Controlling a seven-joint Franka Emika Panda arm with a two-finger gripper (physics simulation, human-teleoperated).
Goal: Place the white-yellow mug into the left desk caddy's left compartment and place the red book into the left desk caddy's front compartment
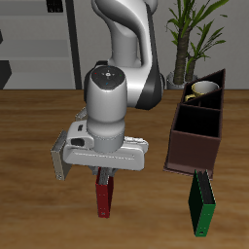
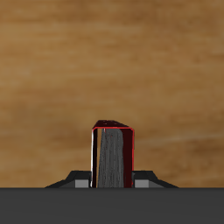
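- The hand point(image 1: 103, 177) hung below the arm's grey wrist, its fingers clamped on the top of the red book point(image 1: 103, 195).
- The red book stood upright on its short end, its lower edge at or just above the wooden worktop point(image 1: 39, 209); contact could not be told from the exterior view.
- In the wrist view the red book point(image 2: 112, 157) showed end-on between the two fingertips point(image 2: 80, 184), grey page edges framed by a dark-red cover, with bare wood grain beyond it.
- The left desk caddy point(image 1: 199, 126) lay well apart from the held book, farther back on the worktop, a long dark-brown box with dividers.
- The white-yellow mug point(image 1: 202, 90) sat inside the caddy's farthest end section, its pale inside facing up.
- A green book point(image 1: 201, 205) stood upright just in front of the caddy's near end, close to the worktop's front edge.
- No brand, label or readable writing showed on either book, the mug or the caddy.
- The worktop was mid-brown wood with a visible grain.
- Behind it stood a potted plant point(image 1: 195, 29) with long green leaves, and pale grey shelving point(image 1: 34, 39) against a pale wall.
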